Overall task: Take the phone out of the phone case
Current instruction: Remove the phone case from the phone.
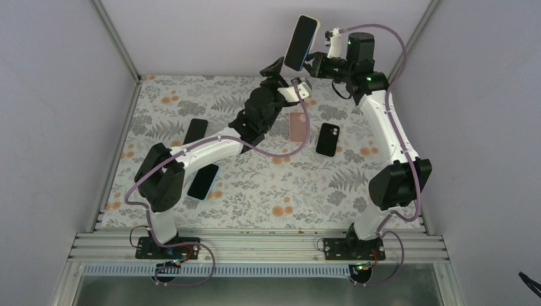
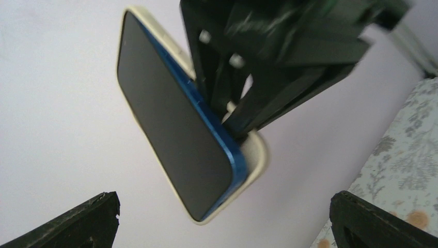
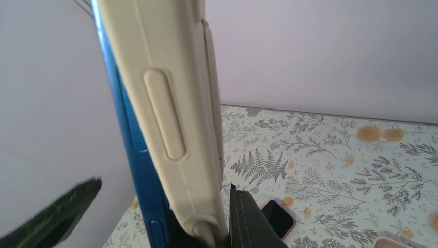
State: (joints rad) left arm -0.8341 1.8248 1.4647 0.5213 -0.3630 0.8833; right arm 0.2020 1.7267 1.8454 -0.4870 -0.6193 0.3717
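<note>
Blue phone in cream case, one long edge lifted proud, held high above the table, right tool clamped on the case, left tool spread wide just beneath, touching nothing.

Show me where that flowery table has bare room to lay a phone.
Roomiest: the near strip of the table between the arm bases, in front of the pink case and black case. The far left corner is bare too. Crowded: the left side, where two black phones flank the left arm.
</note>
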